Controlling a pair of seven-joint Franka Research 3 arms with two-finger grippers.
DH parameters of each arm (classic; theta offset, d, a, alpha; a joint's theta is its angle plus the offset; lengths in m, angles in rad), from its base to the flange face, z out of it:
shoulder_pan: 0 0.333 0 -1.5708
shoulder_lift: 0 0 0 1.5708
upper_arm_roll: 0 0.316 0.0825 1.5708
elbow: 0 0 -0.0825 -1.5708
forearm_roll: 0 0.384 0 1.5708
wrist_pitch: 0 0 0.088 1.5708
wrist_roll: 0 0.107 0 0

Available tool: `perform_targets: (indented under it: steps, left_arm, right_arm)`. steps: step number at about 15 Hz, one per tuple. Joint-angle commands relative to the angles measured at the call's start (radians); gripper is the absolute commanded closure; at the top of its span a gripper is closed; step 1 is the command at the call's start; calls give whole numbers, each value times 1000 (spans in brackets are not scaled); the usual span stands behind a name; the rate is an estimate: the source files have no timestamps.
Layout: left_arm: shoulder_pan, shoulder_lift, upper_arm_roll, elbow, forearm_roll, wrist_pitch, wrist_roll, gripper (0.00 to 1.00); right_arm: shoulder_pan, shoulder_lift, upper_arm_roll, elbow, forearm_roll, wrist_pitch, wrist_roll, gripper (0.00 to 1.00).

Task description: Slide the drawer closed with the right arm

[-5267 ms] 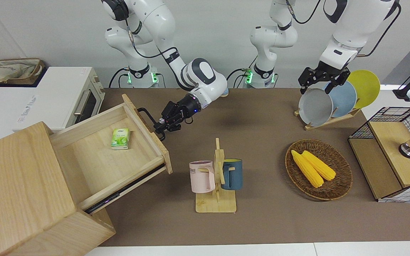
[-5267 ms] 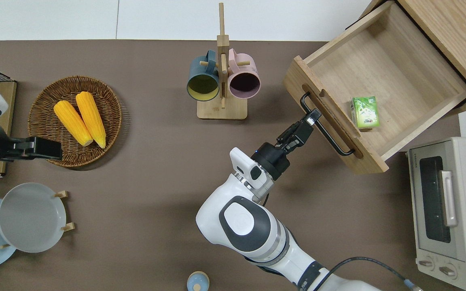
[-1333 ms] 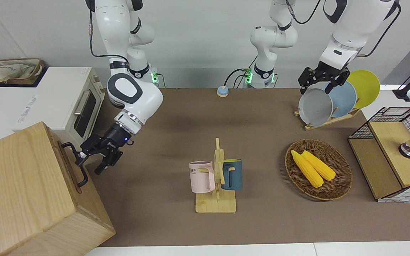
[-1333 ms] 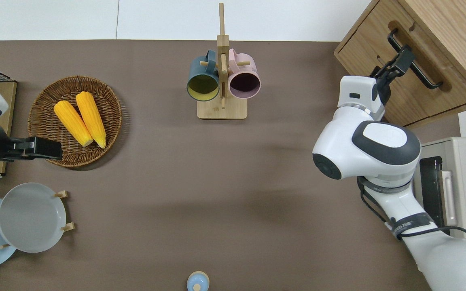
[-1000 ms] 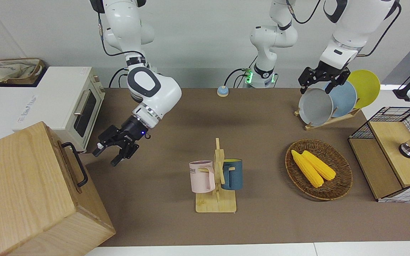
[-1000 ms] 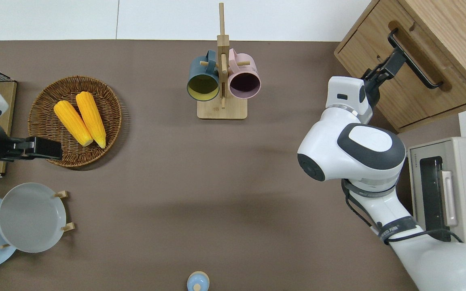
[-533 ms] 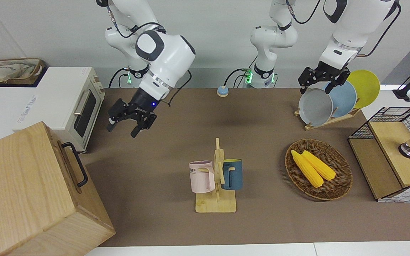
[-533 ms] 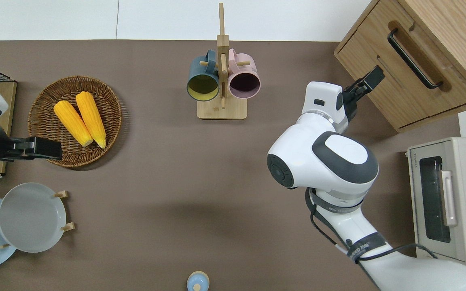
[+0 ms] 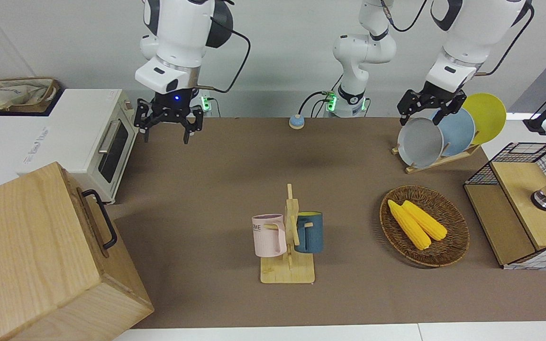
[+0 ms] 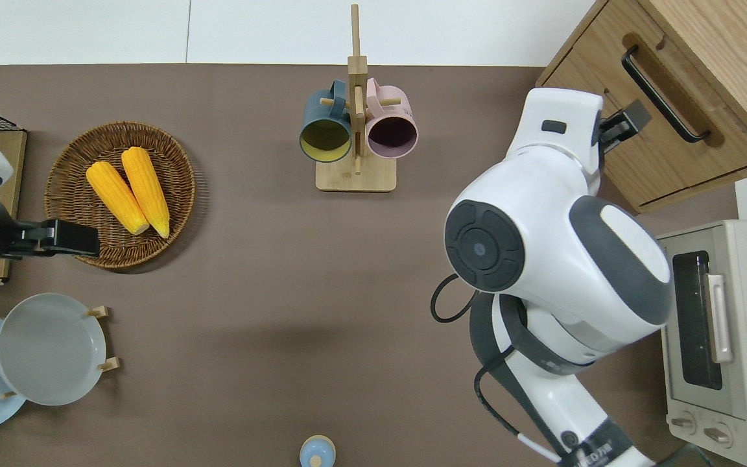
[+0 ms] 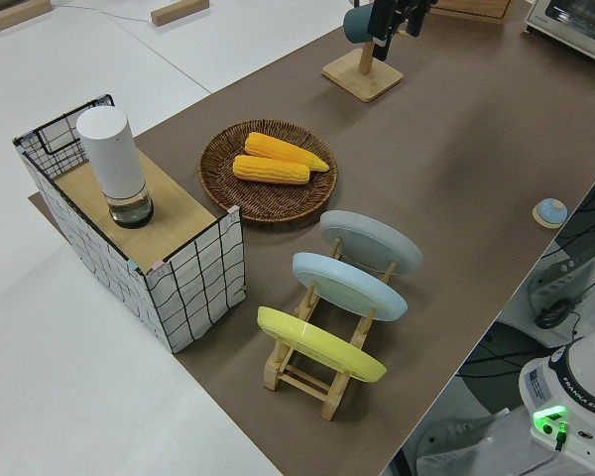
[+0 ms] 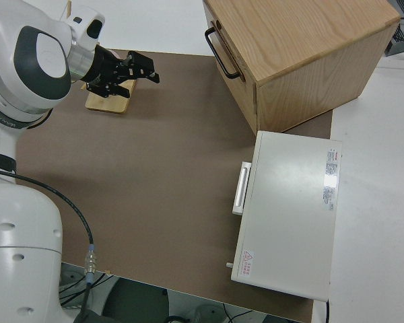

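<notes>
The pale-wood drawer (image 9: 96, 226) sits pushed flush into its big wooden box (image 9: 31, 246) at the right arm's end of the table. Its black bar handle (image 10: 662, 94) is free, with nothing touching it. My right gripper (image 9: 166, 136) hangs open and empty, high in the air with the blue wrist light showing. In the overhead view the right gripper (image 10: 623, 122) shows just beside the drawer's front, clear of the handle. The right side view shows the right gripper (image 12: 138, 67) well apart from the box (image 12: 289, 47). The left arm is parked.
A white toaster oven (image 9: 88, 137) stands next to the box, nearer to the robots. A mug rack (image 9: 287, 274) holds two mugs mid-table. A wicker basket (image 9: 458, 246) with corn, a plate rack (image 9: 443, 158), a wire-mesh box (image 9: 524, 203) and a blue bell (image 9: 295, 122) fill the remaining table.
The open drawer was pushed fully shut. The right gripper then let go of the handle, drew back toward the robots and rose high above the table.
</notes>
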Motion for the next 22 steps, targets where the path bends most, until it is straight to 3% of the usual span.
perform_targets:
  steps: [1, 3, 8, 12, 22]
  left_arm:
    - [-2, -8, 3, 2, 13, -14, 1, 2]
    - [-2, -8, 3, 2, 13, -14, 1, 2]
    - [-2, -8, 3, 2, 13, -14, 1, 5]
    - [-2, -8, 3, 2, 13, -13, 1, 2]
    - [-2, -8, 3, 2, 13, -14, 1, 5]
  right_arm:
    - [-130, -92, 7, -52, 252, -63, -68, 9]
    - [-135, -104, -43, -52, 336, -101, -68, 9]
    - [-161, -119, -105, -49, 488, -199, -125, 9]
    - [-170, -121, -111, -49, 487, -213, -119, 9]
    - [-152, -113, -91, -42, 378, -203, -126, 9]
